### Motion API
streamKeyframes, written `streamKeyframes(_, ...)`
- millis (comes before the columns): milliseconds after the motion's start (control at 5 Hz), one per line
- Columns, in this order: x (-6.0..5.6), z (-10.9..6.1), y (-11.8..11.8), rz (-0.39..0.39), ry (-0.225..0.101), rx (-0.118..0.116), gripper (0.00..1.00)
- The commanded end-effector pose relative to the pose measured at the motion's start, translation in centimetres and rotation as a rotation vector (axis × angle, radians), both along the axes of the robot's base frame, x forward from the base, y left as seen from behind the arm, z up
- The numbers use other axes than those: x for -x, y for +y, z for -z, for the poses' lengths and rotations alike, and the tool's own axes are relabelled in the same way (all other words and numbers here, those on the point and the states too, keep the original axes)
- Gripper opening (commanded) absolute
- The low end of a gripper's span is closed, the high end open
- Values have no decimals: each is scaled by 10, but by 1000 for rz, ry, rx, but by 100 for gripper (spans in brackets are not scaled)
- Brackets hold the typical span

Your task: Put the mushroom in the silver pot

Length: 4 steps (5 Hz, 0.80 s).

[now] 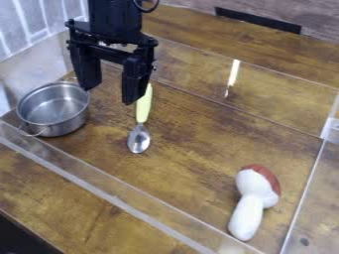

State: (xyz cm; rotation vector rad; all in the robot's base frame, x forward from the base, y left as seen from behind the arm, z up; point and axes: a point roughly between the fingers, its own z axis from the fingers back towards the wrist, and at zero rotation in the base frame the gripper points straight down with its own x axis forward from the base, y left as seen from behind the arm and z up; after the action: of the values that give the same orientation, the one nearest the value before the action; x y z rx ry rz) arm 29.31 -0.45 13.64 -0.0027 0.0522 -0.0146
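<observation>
While nothing is held yet, the job looks to be at its first step: reach for the mushroom.
Mushroom (253,202): lies on its side on the wood table (199,139), front-right corner, cream stem toward camera, reddish-brown cap away; nothing touching it.
Silver pot (54,107): far left, upright, looks empty; well apart from mushroom.
Spoon (141,121): metal w/ yellow-green handle, between pot & mushroom, just beside the claw; not wanted.
Gripper (111,87): fingers apart, pointing down, empty, above table near pot & over spoon handle.
Next move (judged): cross to front-right, drop over the stem, close; avoid spoon & clear side wall (311,193).
</observation>
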Motion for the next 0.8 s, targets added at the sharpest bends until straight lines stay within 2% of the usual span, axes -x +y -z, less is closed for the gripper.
streamKeyframes(0,-2,18,-3,-24,32,1,100)
streamKeyframes(200,-4,25,-11,52,49,1,100)
streamKeyframes(400,-9,28,-47,171,37,-1,100)
streamKeyframes(600,-10,29,-97,159,17,-14,100)
